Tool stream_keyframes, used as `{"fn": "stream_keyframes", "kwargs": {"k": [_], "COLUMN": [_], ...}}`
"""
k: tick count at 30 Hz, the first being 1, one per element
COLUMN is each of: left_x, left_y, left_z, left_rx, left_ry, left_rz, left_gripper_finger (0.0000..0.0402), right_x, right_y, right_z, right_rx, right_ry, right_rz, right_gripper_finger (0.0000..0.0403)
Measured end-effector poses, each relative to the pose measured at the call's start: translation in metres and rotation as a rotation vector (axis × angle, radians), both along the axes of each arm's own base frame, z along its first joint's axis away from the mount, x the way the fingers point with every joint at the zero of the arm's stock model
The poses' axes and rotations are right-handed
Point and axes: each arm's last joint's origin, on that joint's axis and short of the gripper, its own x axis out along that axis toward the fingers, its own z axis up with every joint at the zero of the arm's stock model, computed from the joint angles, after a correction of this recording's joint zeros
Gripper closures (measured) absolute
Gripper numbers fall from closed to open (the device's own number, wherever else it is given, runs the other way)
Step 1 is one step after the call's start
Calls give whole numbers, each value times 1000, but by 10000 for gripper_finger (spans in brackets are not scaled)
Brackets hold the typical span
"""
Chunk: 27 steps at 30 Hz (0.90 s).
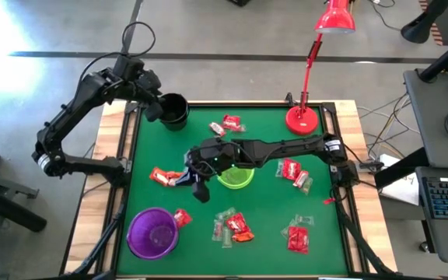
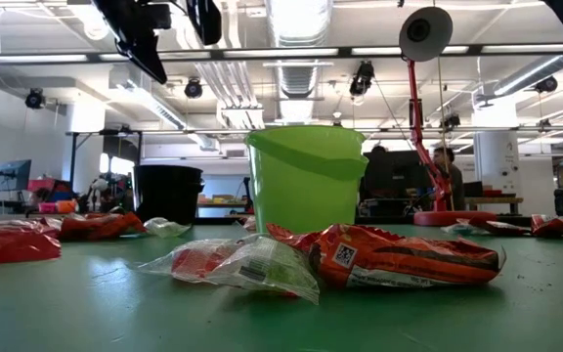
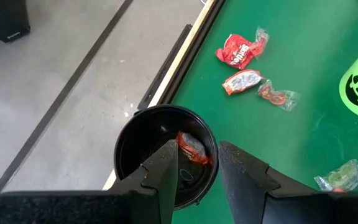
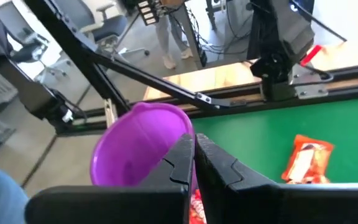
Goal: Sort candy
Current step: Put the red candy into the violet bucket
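Candy in red and clear wrappers lies scattered on the green table: some pieces left of centre, a group near the front, others at the right. My left gripper hangs open above the black cup at the far left. A red candy lies inside that cup. My right gripper is shut and reaches across the table's middle, above the mat, pointing toward the purple cup. I see nothing between its tips. The green cup stands under the right arm.
A red desk lamp stands on the table's far right corner, its head out beyond the far edge. A red candy lies beside the purple cup. More candy lies near the far edge. A wooden frame borders the mat.
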Motion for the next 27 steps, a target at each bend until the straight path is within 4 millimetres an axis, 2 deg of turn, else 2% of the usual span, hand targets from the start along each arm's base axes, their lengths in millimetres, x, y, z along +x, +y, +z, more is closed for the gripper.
{"fn": "stream_keyframes", "kwargs": {"k": [5,14,16,20,27], "left_x": [-1,-1,-2,-2,-2], "left_y": [-1,-1,-2,-2,-3], "left_z": [0,0,-1,-2,-3], "left_rx": [-3,-5,-14,-23,-37], "left_ry": [2,6,14,22,26], "left_rz": [0,0,1,1,7], "left_gripper_finger": [301,301,301,301,301], "right_x": [2,22,25,28,30], "right_y": [0,2,3,4,3], "right_z": [-11,-73,-81,-92,-100], "right_rx": [-32,-30,-20,-19,-73], "right_ry": [24,190,198,218,215], "right_rz": [18,41,61,75,85], "right_gripper_finger": [363,267,251,236,234]}}
